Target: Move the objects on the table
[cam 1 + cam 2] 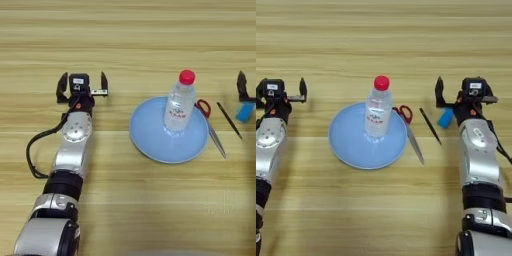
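Note:
A clear water bottle (378,107) with a red cap stands upright on a light-blue plate (348,145) in the middle of the wooden table (381,40). A small light-blue block (446,118) lies on the table right of the plate, near the base of one black finger (439,93). My right gripper (463,86) is open beside the block and grips nothing. Far to the left, my left gripper (83,77) is open too, with nothing between its fingers, well away from the plate.
Red-handled scissors (410,129) lie against the plate's right rim, blades pointing toward me. A thin black pen (430,126) lies between the scissors and the block. Both forearms stretch up from the near edge.

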Robot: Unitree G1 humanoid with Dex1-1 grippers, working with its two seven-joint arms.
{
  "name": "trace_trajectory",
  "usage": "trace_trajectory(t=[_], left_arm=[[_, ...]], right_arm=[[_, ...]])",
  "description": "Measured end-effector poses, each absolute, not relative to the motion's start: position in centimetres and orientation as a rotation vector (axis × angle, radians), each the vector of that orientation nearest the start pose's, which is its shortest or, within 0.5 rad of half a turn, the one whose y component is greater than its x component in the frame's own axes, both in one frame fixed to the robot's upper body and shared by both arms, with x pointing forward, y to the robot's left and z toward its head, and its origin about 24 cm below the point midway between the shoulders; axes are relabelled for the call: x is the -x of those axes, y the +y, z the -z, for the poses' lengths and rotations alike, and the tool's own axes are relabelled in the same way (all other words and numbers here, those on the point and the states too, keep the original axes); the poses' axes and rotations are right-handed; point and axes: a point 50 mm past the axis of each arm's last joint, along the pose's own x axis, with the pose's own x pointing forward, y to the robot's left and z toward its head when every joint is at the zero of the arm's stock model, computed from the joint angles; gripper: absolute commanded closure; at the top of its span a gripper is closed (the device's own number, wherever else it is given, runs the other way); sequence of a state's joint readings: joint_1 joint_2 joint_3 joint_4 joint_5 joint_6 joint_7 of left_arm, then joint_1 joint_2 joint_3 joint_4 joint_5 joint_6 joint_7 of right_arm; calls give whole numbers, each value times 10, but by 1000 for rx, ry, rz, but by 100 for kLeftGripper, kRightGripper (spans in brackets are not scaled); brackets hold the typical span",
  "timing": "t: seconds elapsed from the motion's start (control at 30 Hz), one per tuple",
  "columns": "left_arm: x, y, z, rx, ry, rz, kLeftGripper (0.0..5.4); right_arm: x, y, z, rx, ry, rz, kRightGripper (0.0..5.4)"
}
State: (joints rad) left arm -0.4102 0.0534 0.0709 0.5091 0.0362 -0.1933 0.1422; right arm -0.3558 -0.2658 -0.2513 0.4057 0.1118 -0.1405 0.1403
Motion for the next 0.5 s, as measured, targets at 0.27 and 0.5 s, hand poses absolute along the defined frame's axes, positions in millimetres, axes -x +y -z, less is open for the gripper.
trace_trajectory(t=[0.27, 0.5], left_arm=[[-327, 154, -58, -72, -98, -100, 0], [-327, 154, -59, -70, -104, -90, 0]], right_arm=[[-319, -245, -70, 34, -90, 78, 1], [-319, -242, -67, 39, -78, 64, 1]])
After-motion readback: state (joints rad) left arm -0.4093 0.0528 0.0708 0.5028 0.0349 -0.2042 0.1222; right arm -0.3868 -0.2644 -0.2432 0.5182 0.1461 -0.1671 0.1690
